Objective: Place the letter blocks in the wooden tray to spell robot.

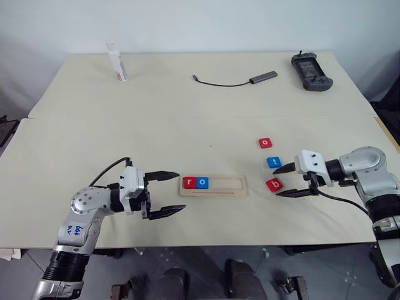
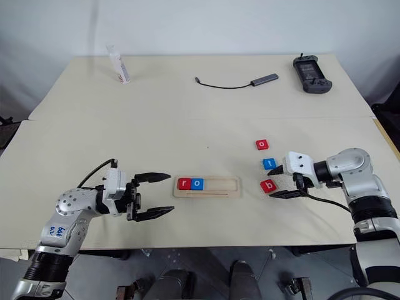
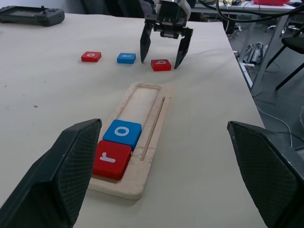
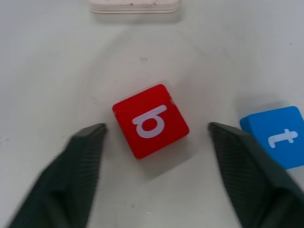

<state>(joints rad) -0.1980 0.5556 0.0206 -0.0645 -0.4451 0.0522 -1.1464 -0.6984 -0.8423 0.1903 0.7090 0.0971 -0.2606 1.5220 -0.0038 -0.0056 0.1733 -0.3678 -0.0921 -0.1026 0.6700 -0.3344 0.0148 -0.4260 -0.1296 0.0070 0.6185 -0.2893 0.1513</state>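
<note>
We go for the b block next

Right gripper [image 1: 291, 180] jaws apart around red b [image 4: 150, 120]; squeeze, carry to tray [image 1: 244, 185]; left gripper [image 1: 173, 194] jaws apart

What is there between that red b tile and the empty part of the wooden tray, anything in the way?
Nothing visible. The red b tile lies on bare table just right of the wooden tray, between the open fingers of the right gripper. The blue t tile sits off to the side.

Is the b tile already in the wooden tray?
No, the red b tile lies on the table between the right claw's fingers, apart from the wooden tray.
</note>
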